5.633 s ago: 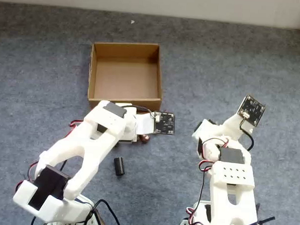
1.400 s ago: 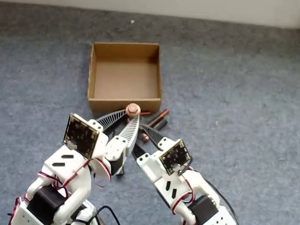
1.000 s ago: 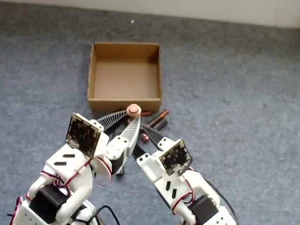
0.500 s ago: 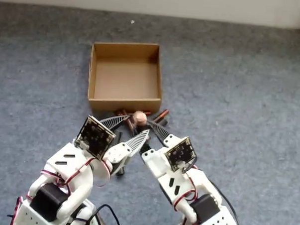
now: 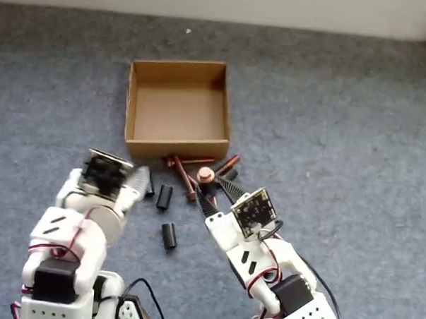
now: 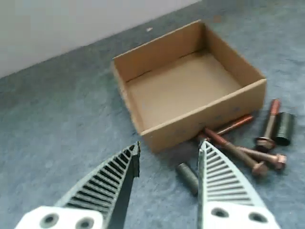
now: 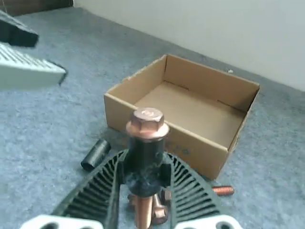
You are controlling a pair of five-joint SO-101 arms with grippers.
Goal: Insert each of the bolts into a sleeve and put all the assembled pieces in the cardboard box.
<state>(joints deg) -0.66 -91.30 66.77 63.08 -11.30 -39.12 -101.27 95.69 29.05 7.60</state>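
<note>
You are working over a grey-blue, short-pile carpet [image 5: 356, 123] that spreads to every side. Along its far edge it meets a plain pale wall [image 5: 276, 3]. Close to that wall you can see a small white speck [image 5: 188, 31] on the carpet. In the right wrist view a dark brown strip [image 7: 33, 6] lies at the foot of the wall. The light is soft and even, and shadows are faint.

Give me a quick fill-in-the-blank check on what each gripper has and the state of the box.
The right gripper is shut on a black sleeve with a copper ___ standing through it.
The left gripper is ___ and holds nothing.
The cardboard box is ___ inside.
Missing words: bolt; open; empty.
</note>
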